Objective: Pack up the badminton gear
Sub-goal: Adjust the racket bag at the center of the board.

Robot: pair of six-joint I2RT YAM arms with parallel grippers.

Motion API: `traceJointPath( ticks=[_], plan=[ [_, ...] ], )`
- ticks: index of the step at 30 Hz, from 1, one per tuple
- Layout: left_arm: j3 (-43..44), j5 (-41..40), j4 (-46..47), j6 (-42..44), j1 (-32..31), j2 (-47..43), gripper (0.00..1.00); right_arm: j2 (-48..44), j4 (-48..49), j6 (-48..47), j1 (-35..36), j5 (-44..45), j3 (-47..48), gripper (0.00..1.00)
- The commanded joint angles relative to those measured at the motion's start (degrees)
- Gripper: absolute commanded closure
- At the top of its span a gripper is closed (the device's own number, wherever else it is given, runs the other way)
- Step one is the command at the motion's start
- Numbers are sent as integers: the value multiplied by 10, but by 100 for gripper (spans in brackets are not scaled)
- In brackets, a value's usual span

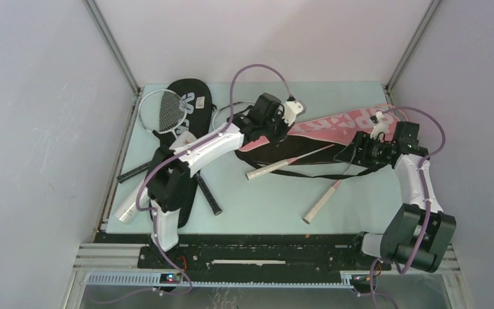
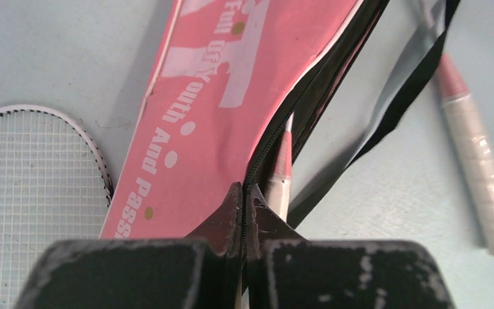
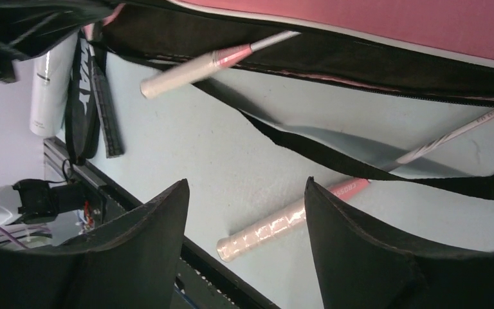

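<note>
Zip edge of pink cover (image 2: 219, 96) pinched in L gripper (image 2: 242, 196) jaws, shown only by L wrist cam. R gripper (image 3: 246, 187) jaws wide, empty; racket grip (image 3: 276, 222) beyond gap.

The left gripper (image 2: 244, 199) is seen at the bottom, with its two black fingers pressed together. The black zip edge of the pink racket cover (image 2: 212, 96) is pinched between the tips. White words are printed down the pink side. A pink and white racket handle (image 2: 282, 177) is seen poking out of the cover's open side, just beside the fingers. To the left, the white-framed racket (image 2: 32, 187) is laid flat on the table (image 2: 51, 58), close to the cover. On the right, a black strap (image 2: 418, 77) is stretched over the table. A second handle (image 2: 482, 187), wrapped in white, is laid past it.
</note>
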Motion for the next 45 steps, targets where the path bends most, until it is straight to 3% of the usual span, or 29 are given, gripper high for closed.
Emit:
traceJointPath(
  ticks=[1, 19, 25, 34, 36, 39, 45],
  plan=[
    [-19, 24, 15, -90, 6, -66, 100, 37, 49, 65, 11, -26, 11, 24],
    [-142, 49, 94, -167, 2, -121, 100, 234, 299, 322, 41, -79, -4, 15],
    [-201, 62, 140, -193, -9, -143, 100, 262, 421, 410, 62, -65, -18, 18],
    [-238, 75, 171, -216, -16, -150, 100, 284, 511, 486, 89, -55, -23, 29],
    [-242, 72, 174, -214, -20, -149, 100, 285, 524, 499, 97, -55, -23, 33],
    [-245, 73, 177, -211, -26, -145, 100, 288, 544, 518, 105, -58, -22, 48],
    [-255, 76, 183, -184, -33, -137, 100, 280, 556, 539, 103, -49, -20, 100]
  ],
)
